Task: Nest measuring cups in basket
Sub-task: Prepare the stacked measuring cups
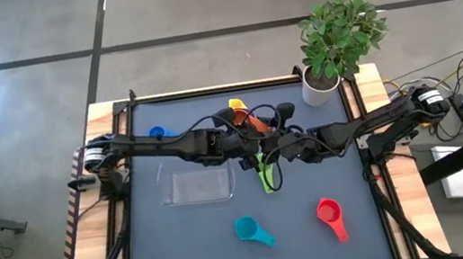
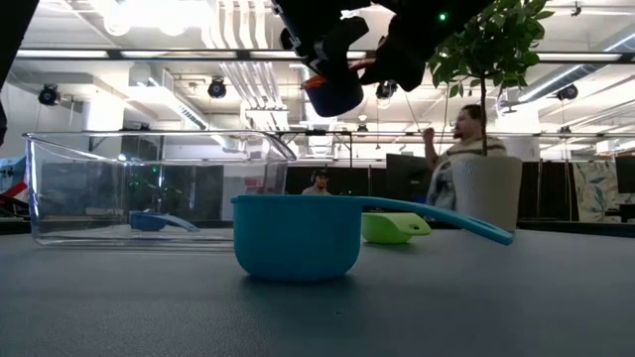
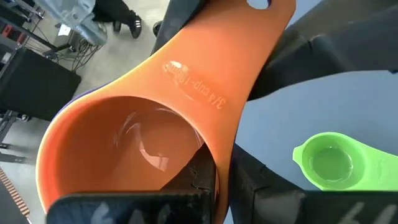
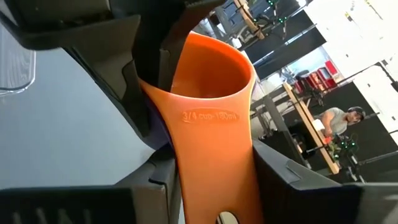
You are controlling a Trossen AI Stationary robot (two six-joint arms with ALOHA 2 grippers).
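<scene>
I see the teal cup [image 2: 298, 236] nearest the low camera: smooth matte plastic, round bowl upright on the dark table [image 1: 193, 244], flat handle reaching right. In the high view the red cup [image 1: 330, 215] lies well to the right of it, in from the table's near edge. Behind the teal cup, the green cup [image 1: 266, 174] rests on the table under the arms, its shallow glossy bowl visible in the left wrist view. The basket [image 1: 195, 187], a clear rectangular bin with rounded corners, sits left of centre; I see no cup in it from above.

Both arms meet above the table's middle. The left tool [image 1: 248, 136] is closed on the bowl rim of the orange cup [image 3: 149, 130], held raised and tilted. The right tool [image 4: 211, 205] has its fingers either side of the orange handle; whether they press it I cannot tell. A purple edge shows beneath the orange bowl, mostly hidden. The yellow cup [image 1: 236, 106] is partly covered by the arms.

Farther back, the blue cup [image 1: 157, 133] lies by the left arm, and a white pot [image 1: 320, 88] holds a leafy plant at the far right corner.
</scene>
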